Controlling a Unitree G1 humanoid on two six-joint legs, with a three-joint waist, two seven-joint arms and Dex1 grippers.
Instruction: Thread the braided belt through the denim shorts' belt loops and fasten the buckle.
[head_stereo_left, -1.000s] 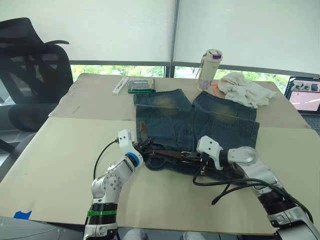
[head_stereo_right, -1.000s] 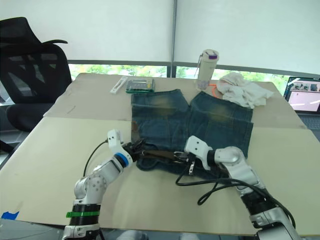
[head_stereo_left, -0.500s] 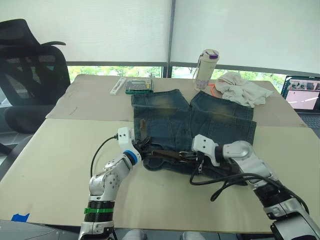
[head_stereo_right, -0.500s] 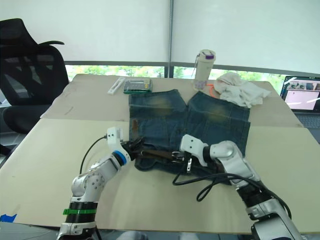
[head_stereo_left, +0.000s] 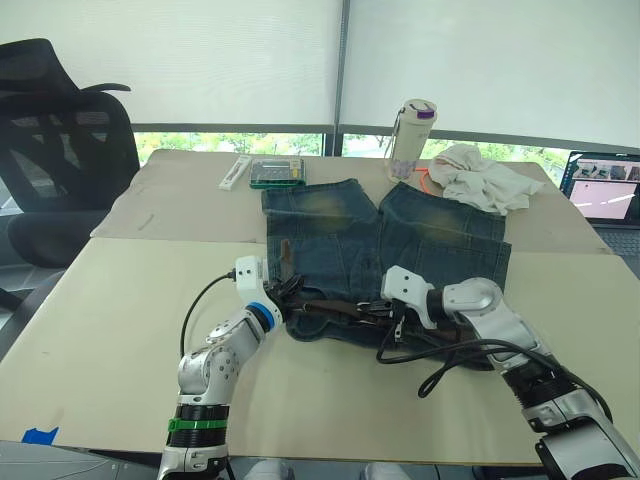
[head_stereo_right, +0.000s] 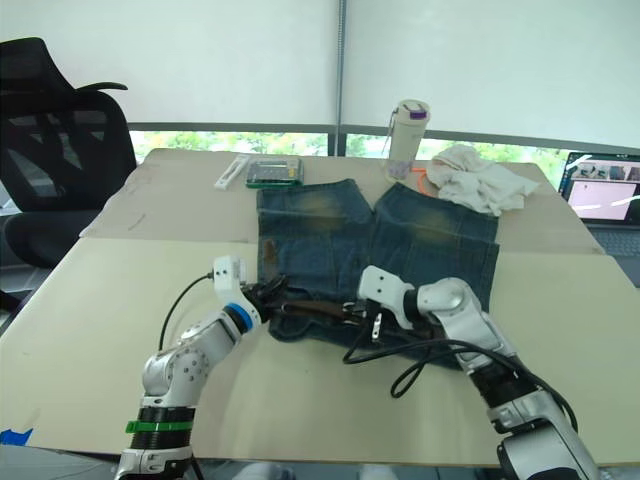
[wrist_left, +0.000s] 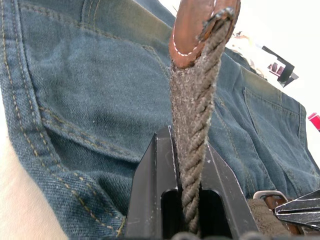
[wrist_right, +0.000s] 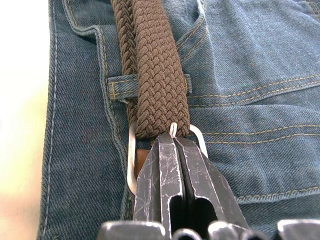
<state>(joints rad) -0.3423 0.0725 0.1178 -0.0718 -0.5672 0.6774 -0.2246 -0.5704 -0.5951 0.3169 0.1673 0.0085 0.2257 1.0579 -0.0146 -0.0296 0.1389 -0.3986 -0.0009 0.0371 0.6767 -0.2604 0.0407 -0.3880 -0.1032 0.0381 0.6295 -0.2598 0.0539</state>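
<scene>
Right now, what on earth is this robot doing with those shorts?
It is putting a braided belt on denim shorts that lie flat on the table. The left hand pinches the strap near its leather-tipped end at one side of the waistband. The right hand is closed at the silver buckle, where the strap passes over a belt loop. The buckle is not fastened.

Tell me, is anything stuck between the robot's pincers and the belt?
No. The left pincer is shut right on the braided belt near its leather tip. The right pincer is shut at the buckle, where the belt lies over a belt loop on the denim shorts.
</scene>
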